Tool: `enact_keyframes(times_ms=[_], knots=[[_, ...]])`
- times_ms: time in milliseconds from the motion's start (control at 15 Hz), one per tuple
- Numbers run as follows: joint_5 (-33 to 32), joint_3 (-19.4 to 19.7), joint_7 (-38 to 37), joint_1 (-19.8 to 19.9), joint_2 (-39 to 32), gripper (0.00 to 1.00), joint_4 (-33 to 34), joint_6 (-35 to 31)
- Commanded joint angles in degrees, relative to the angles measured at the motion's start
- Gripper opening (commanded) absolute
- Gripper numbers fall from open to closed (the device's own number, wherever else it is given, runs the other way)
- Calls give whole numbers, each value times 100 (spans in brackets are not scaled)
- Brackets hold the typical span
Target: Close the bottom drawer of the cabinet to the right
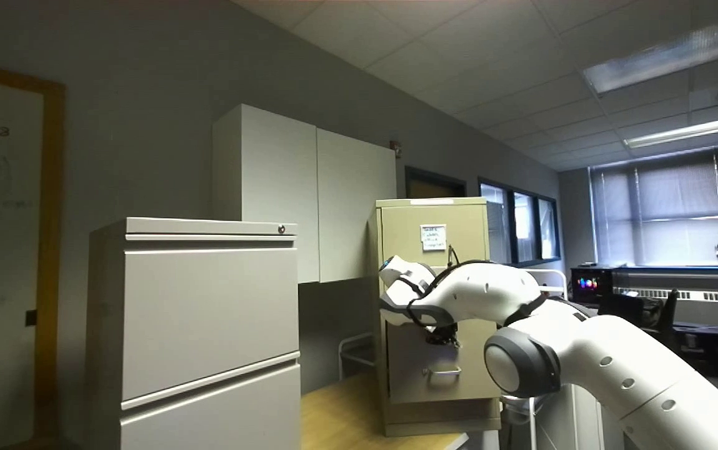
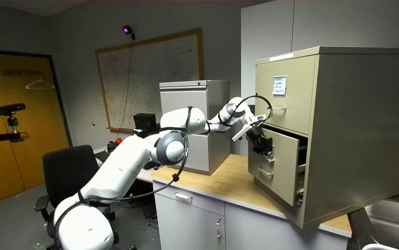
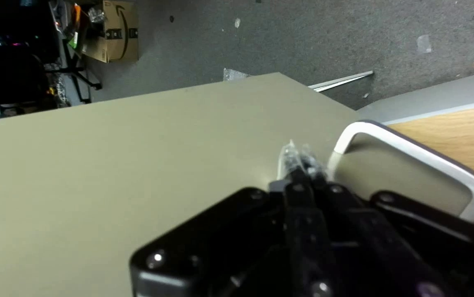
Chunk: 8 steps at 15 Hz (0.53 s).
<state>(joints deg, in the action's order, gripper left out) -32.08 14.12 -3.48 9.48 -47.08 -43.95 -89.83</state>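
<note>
The cabinet [image 2: 355,128] is a beige metal filing cabinet; it also shows in an exterior view [image 1: 466,234]. Its bottom drawer [image 2: 286,156] stands partly pulled out, with a dark gap along its top and side. The drawer's plain front also shows in an exterior view [image 1: 408,384] and fills much of the wrist view [image 3: 137,165]. My gripper [image 2: 269,158] is at this front, just above its metal handle [image 2: 265,172]. In the wrist view the fingertips [image 3: 300,161] are together with nothing between them, beside the handle [image 3: 422,152]. Whether they touch the front I cannot tell.
The cabinet stands on a wood countertop [image 2: 234,180]. A pale grey cabinet [image 2: 216,139] stands on the same countertop, behind the arm. White wall cupboards [image 1: 284,187] hang above. The upper drawer [image 2: 293,107], with a paper label, is shut.
</note>
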Motion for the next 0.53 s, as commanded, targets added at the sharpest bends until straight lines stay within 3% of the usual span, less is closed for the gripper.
enact_keyframes(times_ms=[0,333,467], knots=[[-187,314,98,153,-827,0,1141,-578],[-108,517,-79,243,-1209,0,1788,-581],[-55,472,-472,305,-1145,0,1749,-545]])
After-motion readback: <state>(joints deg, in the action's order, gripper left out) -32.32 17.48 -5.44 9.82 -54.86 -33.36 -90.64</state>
